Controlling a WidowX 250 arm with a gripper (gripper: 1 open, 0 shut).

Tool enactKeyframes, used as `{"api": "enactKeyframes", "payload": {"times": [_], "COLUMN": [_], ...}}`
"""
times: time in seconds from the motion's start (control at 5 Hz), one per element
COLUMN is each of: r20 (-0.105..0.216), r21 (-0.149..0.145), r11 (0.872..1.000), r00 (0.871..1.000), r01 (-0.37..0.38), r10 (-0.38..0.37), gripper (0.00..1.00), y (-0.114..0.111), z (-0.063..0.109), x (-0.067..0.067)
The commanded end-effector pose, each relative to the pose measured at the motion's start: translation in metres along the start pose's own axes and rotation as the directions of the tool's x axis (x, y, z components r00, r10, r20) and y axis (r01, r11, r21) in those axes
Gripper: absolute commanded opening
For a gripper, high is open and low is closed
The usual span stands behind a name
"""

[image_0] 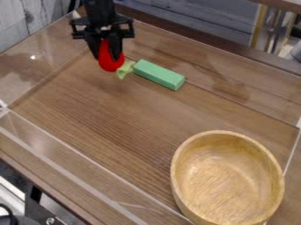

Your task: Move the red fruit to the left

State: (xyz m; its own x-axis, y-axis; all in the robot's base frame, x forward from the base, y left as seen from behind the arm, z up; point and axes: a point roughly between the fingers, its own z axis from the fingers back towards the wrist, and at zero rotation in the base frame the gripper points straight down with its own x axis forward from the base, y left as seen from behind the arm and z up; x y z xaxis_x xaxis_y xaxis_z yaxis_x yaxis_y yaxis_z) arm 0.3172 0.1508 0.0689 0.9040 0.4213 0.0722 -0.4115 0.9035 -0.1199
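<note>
The red fruit (109, 60) is a small bright red toy strawberry with a light green stem end pointing down to the right. It sits at the back left of the wooden table, between the black fingers of my gripper (107, 54), which comes down from above and is shut on it. Whether the fruit touches the table I cannot tell. The gripper's body hides the fruit's top.
A flat green block (159, 76) lies just right of the fruit. A wooden bowl (228, 180) stands at the front right. Clear plastic walls (47, 149) ring the table on the left, front and back.
</note>
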Motion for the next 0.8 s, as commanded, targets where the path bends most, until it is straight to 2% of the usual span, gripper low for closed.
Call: {"api": "enactKeyframes", "payload": {"times": [0.0,0.4,0.6], "r20": [0.069,0.063,0.062], "r21": [0.006,0.013,0.011], "r11": [1.0,0.998,0.997], "r00": [0.997,0.996,0.995], "r01": [0.03,0.066,0.075], "r10": [-0.03,-0.067,-0.075], "gripper": [0.0,0.0,0.0], "y": [0.008,0.048,0.044], "z": [0.008,0.015,0.014], "x": [0.019,0.027,0.04]}}
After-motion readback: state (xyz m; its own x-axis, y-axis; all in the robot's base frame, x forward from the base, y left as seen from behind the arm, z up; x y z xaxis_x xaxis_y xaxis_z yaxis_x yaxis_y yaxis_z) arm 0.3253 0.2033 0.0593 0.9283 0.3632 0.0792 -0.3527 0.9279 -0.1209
